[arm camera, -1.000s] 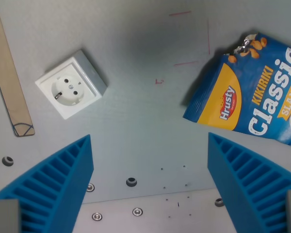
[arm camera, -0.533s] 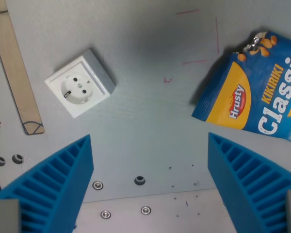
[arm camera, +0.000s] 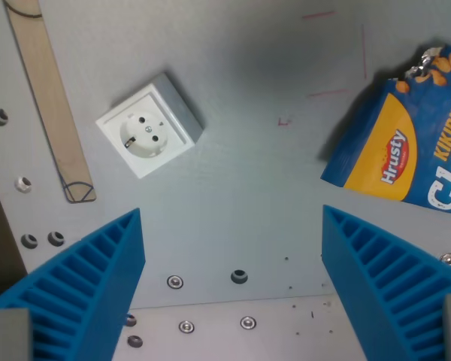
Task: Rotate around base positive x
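The gripper [arm camera: 233, 282] hung over the grey table [arm camera: 240, 195], its two blue ribbed fingers [arm camera: 83, 286] spread wide with nothing between them (both tips pointed up the wrist view). Beyond them, toward the wrist view's left, a white socket [arm camera: 149, 124] sat turned diagonally. A wooden strip [arm camera: 51, 105] ran lengthwise farther left. A blue snack bag [arm camera: 413, 154] lay tilted at the right edge.

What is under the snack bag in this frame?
The snack bag lies flat on the grey table, beside thin red marks. Whatever sits beneath the bag is covered, and its right part runs out of the wrist view. The gripper is open and holds nothing.
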Robot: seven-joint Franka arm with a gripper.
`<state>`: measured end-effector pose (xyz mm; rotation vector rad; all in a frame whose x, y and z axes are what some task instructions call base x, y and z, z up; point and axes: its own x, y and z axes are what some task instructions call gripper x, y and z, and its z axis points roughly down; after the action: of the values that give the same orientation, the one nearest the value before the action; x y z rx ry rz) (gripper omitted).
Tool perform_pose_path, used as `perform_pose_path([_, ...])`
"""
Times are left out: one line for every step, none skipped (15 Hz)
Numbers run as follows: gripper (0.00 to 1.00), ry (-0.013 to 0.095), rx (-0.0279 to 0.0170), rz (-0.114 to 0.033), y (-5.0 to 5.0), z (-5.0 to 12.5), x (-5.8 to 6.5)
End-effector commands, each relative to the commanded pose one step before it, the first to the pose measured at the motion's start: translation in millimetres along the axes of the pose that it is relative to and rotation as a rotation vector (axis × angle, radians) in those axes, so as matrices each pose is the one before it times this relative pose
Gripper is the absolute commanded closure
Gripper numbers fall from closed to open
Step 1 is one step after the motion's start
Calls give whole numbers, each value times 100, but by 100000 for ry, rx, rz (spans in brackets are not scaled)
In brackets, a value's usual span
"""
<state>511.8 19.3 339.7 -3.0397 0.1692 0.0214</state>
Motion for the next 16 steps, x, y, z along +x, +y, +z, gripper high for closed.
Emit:
perform_pose_path([0, -1949, 19189, -1625, 429, -186, -33])
perform_pose_path([0, -149, 1325, -11, 0, 0, 0])
perform_pose_path([0, -150, 1325, -10, 0, 0, 0])
perform_pose_path([0, -150, 1325, -10, 0, 0, 0])
perform_pose_path([0, -151, 1325, -9, 0, 0, 0])
perform_pose_path([0, -151, 1325, -8, 0, 0, 0])
perform_pose_path([0, -152, 1325, -7, 0, 0, 0])
perform_pose_path([0, -153, 1325, -6, 0, 0, 0])
perform_pose_path([0, -153, 1325, -6, 0, 0, 0])
perform_pose_path([0, -154, 1324, -5, 0, 0, 0])
perform_pose_path([0, -154, 1324, -5, 0, 0, 0])
perform_pose_path([0, -154, 1324, -5, 0, 0, 0])
perform_pose_path([0, -155, 1324, -5, 0, 0, 0])
perform_pose_path([0, -155, 1324, -4, 0, 0, 0])
perform_pose_path([0, -156, 1324, -4, 0, 0, 0])
perform_pose_path([0, -156, 1324, -3, 0, 0, 0])
